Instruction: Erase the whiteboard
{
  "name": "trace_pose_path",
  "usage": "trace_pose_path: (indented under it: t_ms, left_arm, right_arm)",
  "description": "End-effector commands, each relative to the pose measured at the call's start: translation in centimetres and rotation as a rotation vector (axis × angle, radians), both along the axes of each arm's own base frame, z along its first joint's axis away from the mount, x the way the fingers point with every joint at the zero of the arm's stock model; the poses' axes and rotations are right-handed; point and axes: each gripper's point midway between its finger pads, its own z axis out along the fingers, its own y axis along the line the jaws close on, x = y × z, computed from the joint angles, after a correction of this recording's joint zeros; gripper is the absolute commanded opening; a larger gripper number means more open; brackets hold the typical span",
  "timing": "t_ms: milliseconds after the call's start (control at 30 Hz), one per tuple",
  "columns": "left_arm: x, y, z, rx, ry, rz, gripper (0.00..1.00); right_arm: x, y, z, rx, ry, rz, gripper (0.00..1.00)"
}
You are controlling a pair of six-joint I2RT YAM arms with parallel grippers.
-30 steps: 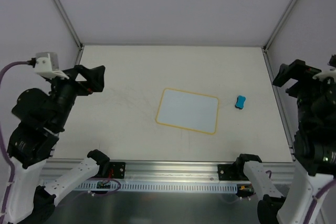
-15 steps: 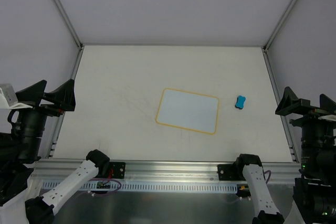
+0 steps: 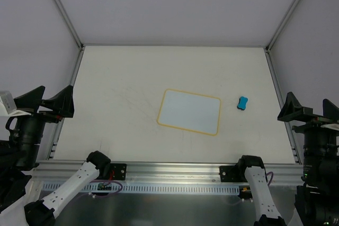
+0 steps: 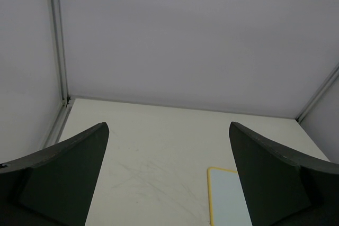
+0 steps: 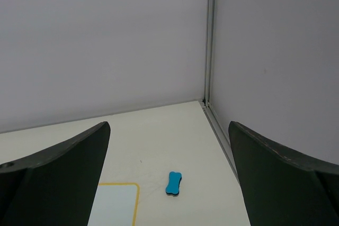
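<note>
Left gripper point(image 3: 55, 88), right gripper point(image 3: 310, 99) back; whiteboard point(image 3: 189, 111) white.

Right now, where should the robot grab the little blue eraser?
The blue eraser lies flat on the table, with nothing touching it, and it is pinched narrower in the middle. So probably grip across that waist, coming straight down from above with the right gripper, the nearer one.

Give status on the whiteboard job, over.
Left gripper and right gripper open, empty, out at the sides. Whiteboard flat, looks blank. Eraser right of it, apart. Nothing in the way.
</note>
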Motion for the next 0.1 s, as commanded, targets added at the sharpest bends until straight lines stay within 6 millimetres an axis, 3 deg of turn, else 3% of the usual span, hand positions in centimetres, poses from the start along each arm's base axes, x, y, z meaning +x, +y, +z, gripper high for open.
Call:
trace_pose_path:
  t_ms: [0, 67]
  left_arm:
    - [0.26, -0.05, 0.09, -0.008, 0.002, 0.007, 0.99]
    - [0.42, -0.27, -0.14, -0.012, 0.009, 0.000, 0.99]
  right_arm:
    - [-0.30, 0.17, 0.89, -0.027, -0.037, 0.004, 0.99]
    - [-0.33, 0.26, 0.94, -0.028, -0.038, 0.010, 0.99]
